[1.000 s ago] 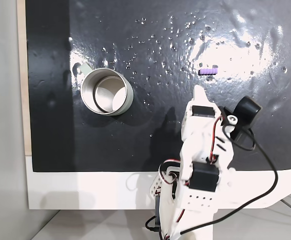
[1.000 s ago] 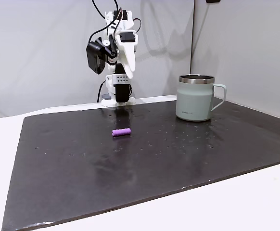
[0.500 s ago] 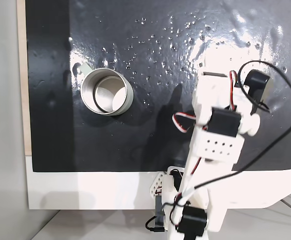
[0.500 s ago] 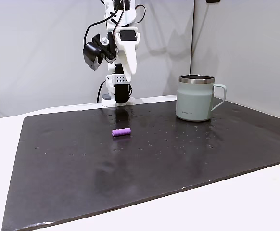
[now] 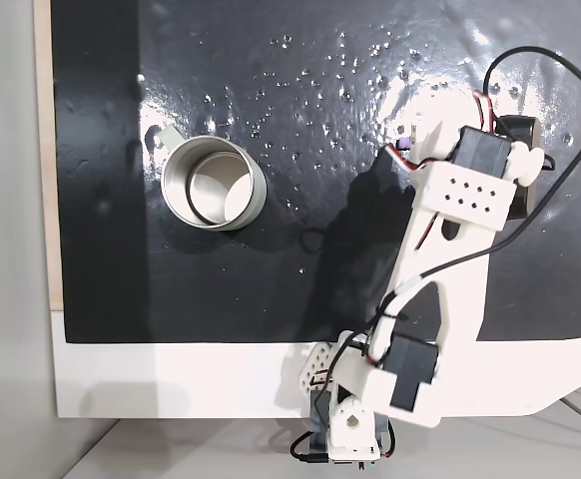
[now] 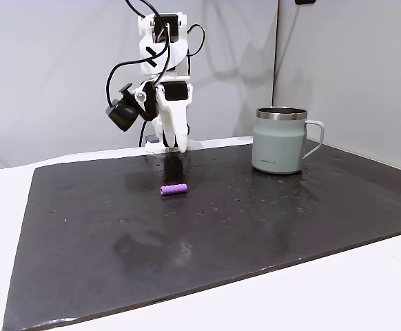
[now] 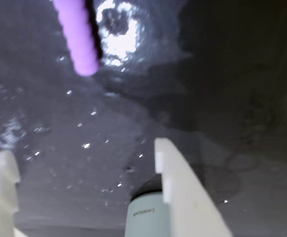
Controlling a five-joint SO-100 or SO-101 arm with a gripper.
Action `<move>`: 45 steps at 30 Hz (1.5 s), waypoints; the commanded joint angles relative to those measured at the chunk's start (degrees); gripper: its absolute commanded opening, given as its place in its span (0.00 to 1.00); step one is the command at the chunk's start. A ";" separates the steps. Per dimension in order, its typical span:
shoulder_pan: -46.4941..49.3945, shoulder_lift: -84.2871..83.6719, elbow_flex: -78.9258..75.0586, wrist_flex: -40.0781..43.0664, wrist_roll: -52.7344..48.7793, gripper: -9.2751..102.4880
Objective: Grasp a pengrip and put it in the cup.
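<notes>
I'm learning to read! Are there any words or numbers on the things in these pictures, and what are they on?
Small print on the cup wall: too small to read in a fixed view, too blurred in the wrist view.
Pengrip, black mat, pincer: no words or numbers to be seen.

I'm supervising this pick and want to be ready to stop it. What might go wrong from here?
1. The pengrip lies off to the upper left of the open claw in the wrist view, not between its fingers, so closing now would likely miss it.
2. It is a small tube lying flat on the black mat; a finger could nudge it and set it rolling.
3. The cup stands well away, a long carry for such a small thing.
</notes>
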 commanded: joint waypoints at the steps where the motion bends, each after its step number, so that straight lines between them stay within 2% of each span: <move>1: 3.34 -3.87 -6.77 0.26 -3.87 0.33; 11: 4.31 -18.11 -16.08 -3.87 -5.71 0.33; 25: 0.97 -25.75 -19.78 -7.29 -4.57 0.32; 30: 1.05 -26.89 -19.69 -8.26 -4.48 0.26; 35: 1.49 -27.16 -19.60 -9.67 -2.72 0.11; 45: 2.37 -21.62 -19.60 -7.82 -0.53 0.08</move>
